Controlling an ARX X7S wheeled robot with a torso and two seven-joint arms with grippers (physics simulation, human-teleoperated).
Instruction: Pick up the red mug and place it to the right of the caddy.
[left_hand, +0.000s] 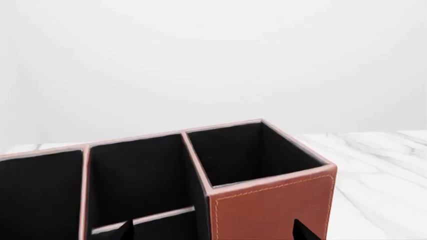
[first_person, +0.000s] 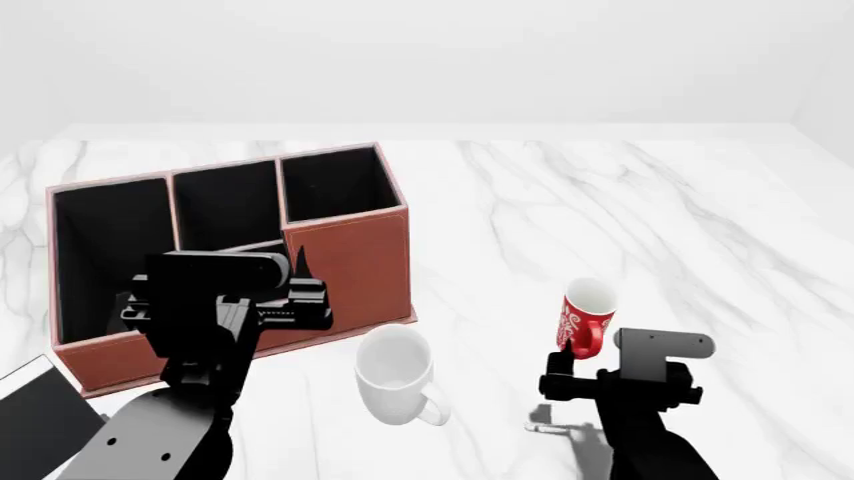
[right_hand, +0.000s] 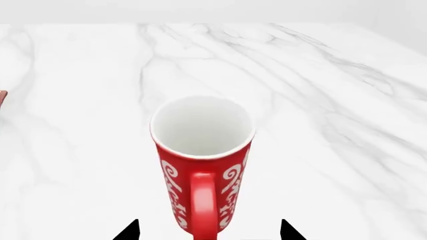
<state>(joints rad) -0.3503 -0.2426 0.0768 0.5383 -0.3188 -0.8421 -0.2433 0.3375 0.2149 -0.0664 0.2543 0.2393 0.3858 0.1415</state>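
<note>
The red mug (first_person: 586, 318) with its white swirly pattern stands upright on the marble table, right of the middle. In the right wrist view the red mug (right_hand: 202, 165) sits between my right gripper's (right_hand: 209, 231) two open fingertips, handle toward the camera, with gaps on both sides. In the head view my right gripper (first_person: 571, 360) is just in front of the mug. The caddy (first_person: 340, 255), a reddish-brown box with black compartments, stands at the left. My left gripper (first_person: 300, 268) hovers open at the middle of the caddy's front side.
A plain white mug (first_person: 395, 372) with a handle stands between the caddy and the red mug, near the front. A black book (first_person: 40, 420) with white page edges lies at the front left corner. The marble table (first_person: 641, 220) stretches back and right.
</note>
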